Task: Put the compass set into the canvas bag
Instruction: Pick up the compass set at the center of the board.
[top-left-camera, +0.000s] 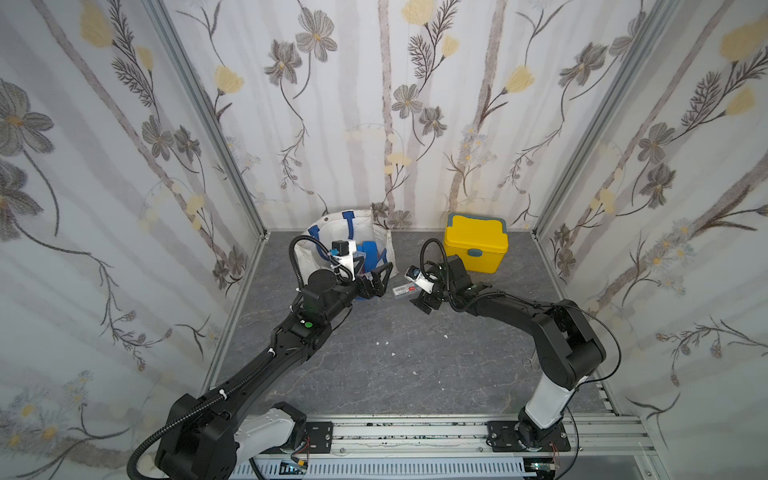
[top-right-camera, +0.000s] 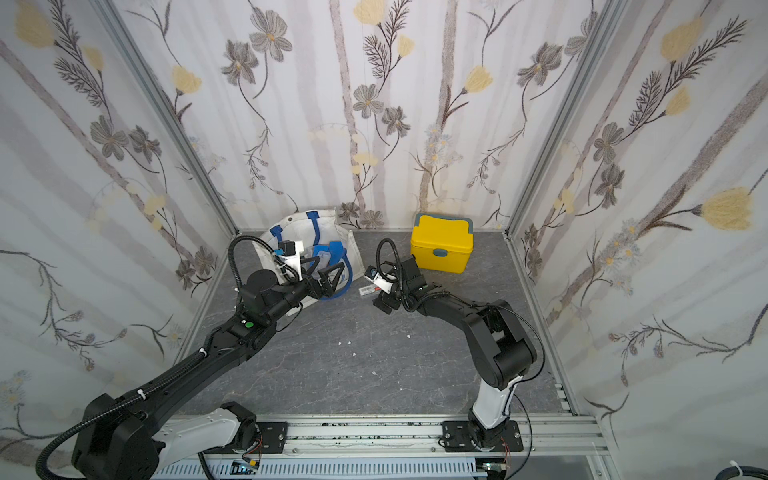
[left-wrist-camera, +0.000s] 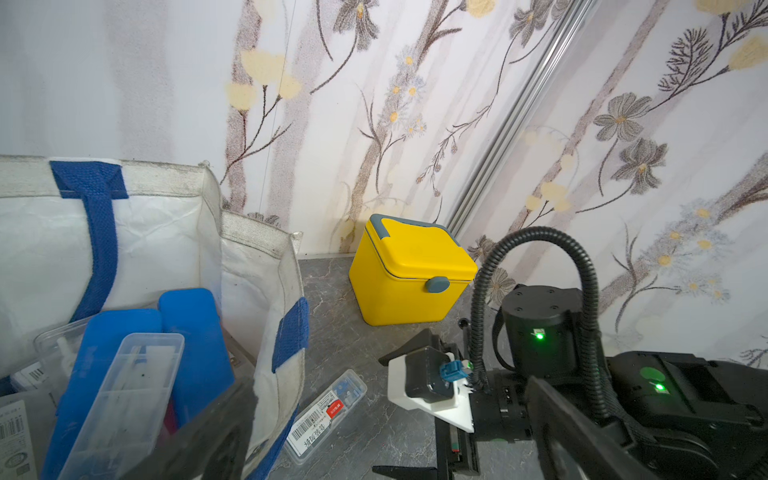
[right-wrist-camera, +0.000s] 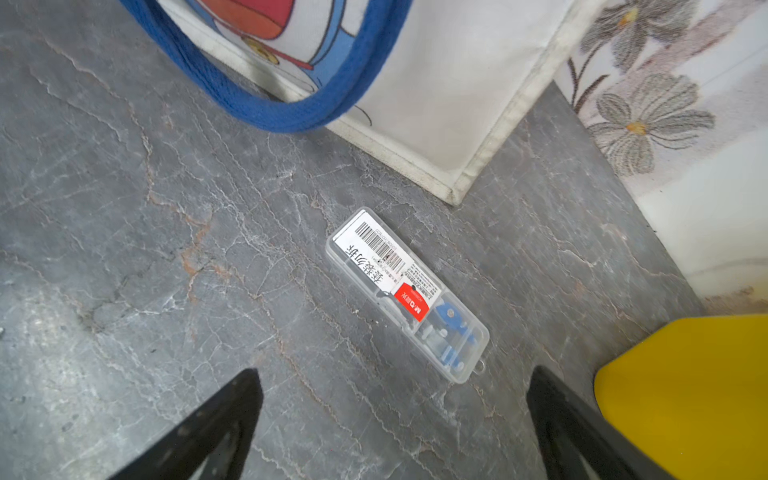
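Compass set (right-wrist-camera: 405, 293): clear flat plastic case, barcode label, red sticker, blue instrument inside. It is lying flat on the tabletop (top-left-camera: 374, 365), outside the canvas bag (top-left-camera: 374, 232), just beside the bag's near corner and between it and the yellow box (top-left-camera: 476, 245). Right gripper (right-wrist-camera: 392, 382) is seen poised above the case, jaws spread wide, nothing between them. The step in hand is judged to be the pick-up. The case lies askew to the line between the fingers, so the wrist would best be turned until the pads face the two long sides, then lowered close to the surface before closing. The plastic looks smooth and shallow, so a slide or a tilt is to be guarded against by a centred, level pinch. Left gripper (top-left-camera: 376, 278) is noted at the bag's mouth, jaws likewise spread and gripping nothing. The bag stands open and is already crowded with blue and clear cases (left-wrist-camera: 124, 345). Its blue handle (right-wrist-camera: 266, 112) droops down the front and should be cleared on the way in. The surface is grey and marble-veined, with a few white flecks (top-left-camera: 384, 343). The walls (top-left-camera: 374, 104) are papered in a floral print and joined by aluminium frame posts (top-left-camera: 199, 104). A slotted rail (top-left-camera: 415, 432) carries both arm bases at the front.
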